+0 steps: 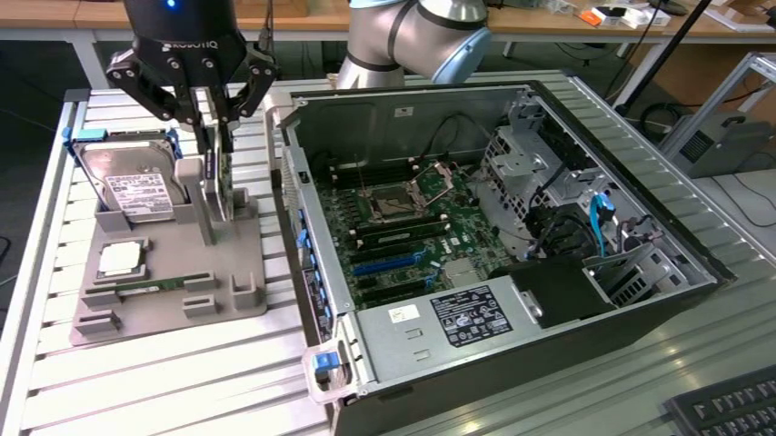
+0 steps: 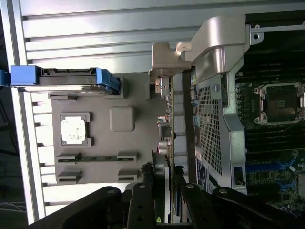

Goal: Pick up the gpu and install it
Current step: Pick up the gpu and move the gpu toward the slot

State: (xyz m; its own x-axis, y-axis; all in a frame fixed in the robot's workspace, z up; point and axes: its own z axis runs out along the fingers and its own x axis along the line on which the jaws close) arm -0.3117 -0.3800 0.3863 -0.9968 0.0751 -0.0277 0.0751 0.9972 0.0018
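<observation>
Slatted metal table (image 1: 145,381) carries a grey fixture (image 1: 170,272). The gpu (image 1: 218,195) stands on edge, long axis parallel to the computer case (image 1: 582,363) wall. The gripper (image 1: 211,136) is clamped on its top edge.

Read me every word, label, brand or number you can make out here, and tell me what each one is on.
"ROBOTIQ": on the body of the gripper, exterior view.
White label on the hard drive: print too small to read.
Label on the power supply: print too small to read.
The gpu: no text can be read.
</observation>
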